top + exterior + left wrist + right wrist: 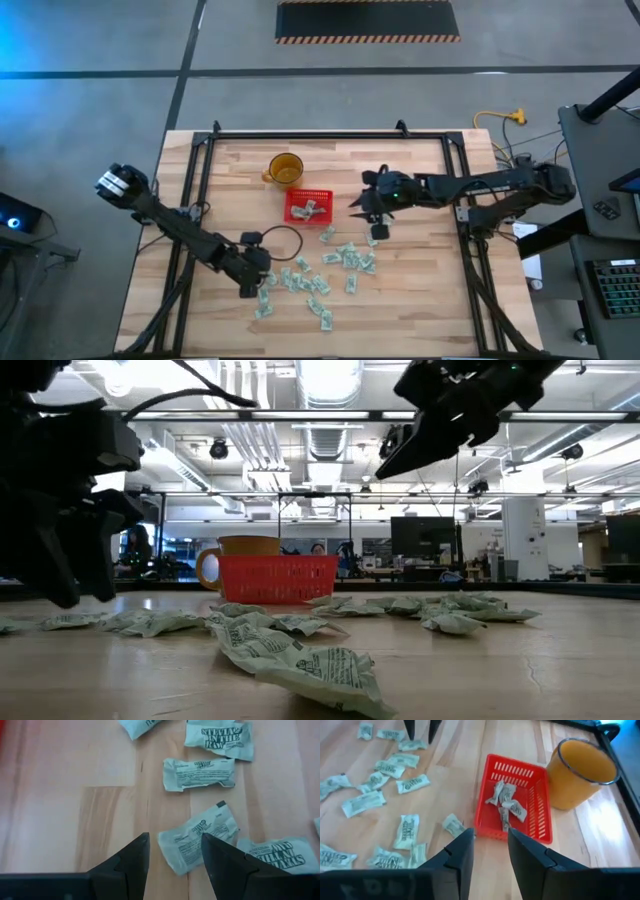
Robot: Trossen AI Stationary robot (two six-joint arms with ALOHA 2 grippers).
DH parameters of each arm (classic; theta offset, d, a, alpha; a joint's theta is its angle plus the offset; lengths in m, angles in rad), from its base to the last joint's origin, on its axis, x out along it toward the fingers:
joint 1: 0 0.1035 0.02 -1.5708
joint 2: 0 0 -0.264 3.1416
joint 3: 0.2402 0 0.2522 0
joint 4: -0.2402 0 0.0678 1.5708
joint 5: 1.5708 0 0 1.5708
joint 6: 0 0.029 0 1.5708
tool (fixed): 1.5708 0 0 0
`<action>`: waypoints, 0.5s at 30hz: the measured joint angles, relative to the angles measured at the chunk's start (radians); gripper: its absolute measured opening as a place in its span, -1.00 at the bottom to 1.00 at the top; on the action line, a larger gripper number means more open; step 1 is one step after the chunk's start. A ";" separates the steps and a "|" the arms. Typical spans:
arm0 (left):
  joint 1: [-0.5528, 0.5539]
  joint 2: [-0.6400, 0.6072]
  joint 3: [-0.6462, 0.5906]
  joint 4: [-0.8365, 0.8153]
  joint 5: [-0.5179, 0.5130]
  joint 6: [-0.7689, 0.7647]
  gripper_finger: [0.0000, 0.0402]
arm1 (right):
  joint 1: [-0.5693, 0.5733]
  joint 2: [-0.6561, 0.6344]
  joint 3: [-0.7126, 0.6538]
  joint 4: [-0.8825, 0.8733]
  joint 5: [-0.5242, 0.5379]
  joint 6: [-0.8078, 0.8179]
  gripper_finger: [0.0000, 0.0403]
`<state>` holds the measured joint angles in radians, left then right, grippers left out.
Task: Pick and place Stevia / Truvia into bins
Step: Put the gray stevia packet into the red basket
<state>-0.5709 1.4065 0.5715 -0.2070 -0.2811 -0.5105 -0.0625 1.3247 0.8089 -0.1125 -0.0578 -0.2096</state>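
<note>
Red baskets [308, 207]: one
Amber cups [285, 169]: one
Stevia sachets in basket [506, 802]: about four
Stevia sachets loose on worktop [346, 258]: roughly twenty-five; exact count not discernible
Robot arms: two

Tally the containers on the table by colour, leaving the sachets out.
Red: 1, the mesh basket
Amber-yellow: 1, the handled cup
Total: 2

table [420, 300]: pale smooth wood | basket [540, 795]: red plastic mesh | sachets [199, 772]: crinkled matt paper
</note>
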 joint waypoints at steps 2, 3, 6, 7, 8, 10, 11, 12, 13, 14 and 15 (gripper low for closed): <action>0.003 0.022 0.000 0.031 0.027 0.000 -0.19 | 0.005 -0.034 -0.021 -0.006 0.001 0.003 -0.47; 0.004 0.032 0.000 0.038 0.042 0.001 -0.19 | 0.008 -0.046 -0.026 -0.004 0.001 0.007 -0.48; 0.007 0.054 0.005 0.049 0.062 0.001 -0.19 | 0.015 -0.079 -0.039 -0.010 0.005 0.023 -0.50; 0.006 0.057 0.005 0.050 0.063 0.001 -0.19 | 0.018 -0.085 -0.039 -0.005 0.005 0.025 -0.51; 0.007 0.057 0.005 0.050 0.064 0.001 -0.19 | 0.020 -0.091 -0.039 -0.004 0.006 0.026 -0.52; 0.010 0.057 0.004 0.050 0.065 0.001 -0.19 | 0.028 -0.097 -0.042 -0.006 0.008 0.025 -0.53; 0.011 0.055 0.004 0.050 0.066 0.001 -0.20 | 0.031 -0.097 -0.041 -0.004 0.008 0.026 -0.54; 0.011 0.050 0.003 0.048 0.067 0.001 -0.22 | 0.033 -0.096 -0.041 -0.007 0.008 0.025 -0.55; 0.011 0.050 0.002 0.047 0.068 0.001 -0.25 | 0.033 -0.096 -0.042 -0.009 0.008 0.023 -0.56; 0.011 0.050 0.002 0.046 0.068 0.001 -0.28 | 0.033 -0.096 -0.042 -0.009 0.007 0.023 -0.57; 0.011 0.049 0.002 0.045 0.068 0.002 -0.33 | 0.033 -0.093 -0.042 -0.007 0.008 0.023 -0.57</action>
<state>-0.5602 1.4560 0.5739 -0.1617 -0.2131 -0.5082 -0.0300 1.2312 0.7673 -0.1192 -0.0498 -0.1863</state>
